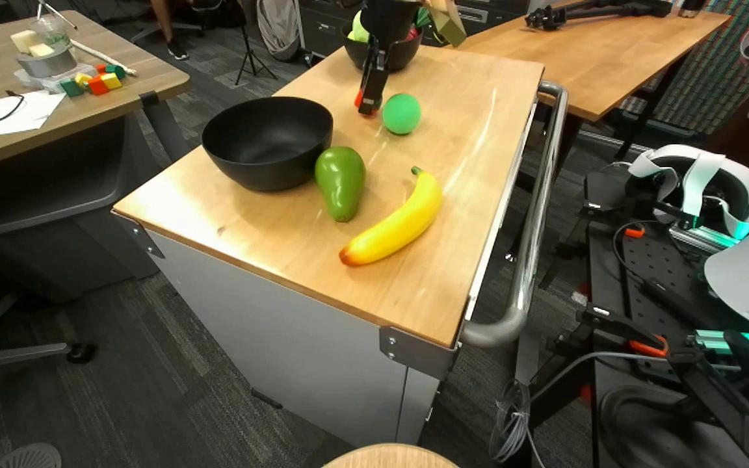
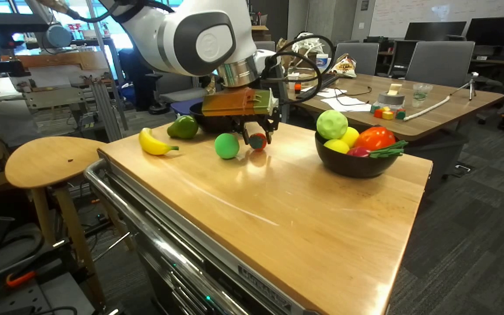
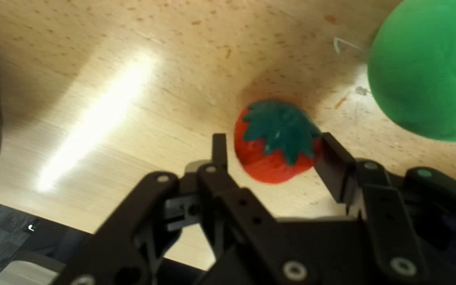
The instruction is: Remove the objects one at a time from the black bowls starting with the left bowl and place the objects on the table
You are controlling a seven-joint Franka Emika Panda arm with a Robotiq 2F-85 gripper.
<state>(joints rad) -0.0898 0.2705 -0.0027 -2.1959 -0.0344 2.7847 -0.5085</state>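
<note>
One gripper [image 3: 275, 149], jaws spread about one strawberry [image 3: 275, 142], near one green ball [image 1: 402, 114] on one table [image 1: 472, 149]

In an exterior view, two black bowls [image 1: 264, 172] stand toward the surface's edge opposite one rail [image 1: 539, 224], one avocado [image 1: 341, 181] just beside the nearer bowl, one banana [image 1: 398, 222] toward the near rail-side corner; in an exterior view, the bowl [image 2: 348, 165] by a far corner holds one pale green ball [image 2: 332, 124], two yellow balls [image 2: 336, 146], one red tomato [image 2: 374, 138], one dark red piece [image 2: 358, 152] with leaves; in the wrist view, a gap parts the strawberry from one jaw, the other jaw meets its outline, contact unclear
</note>
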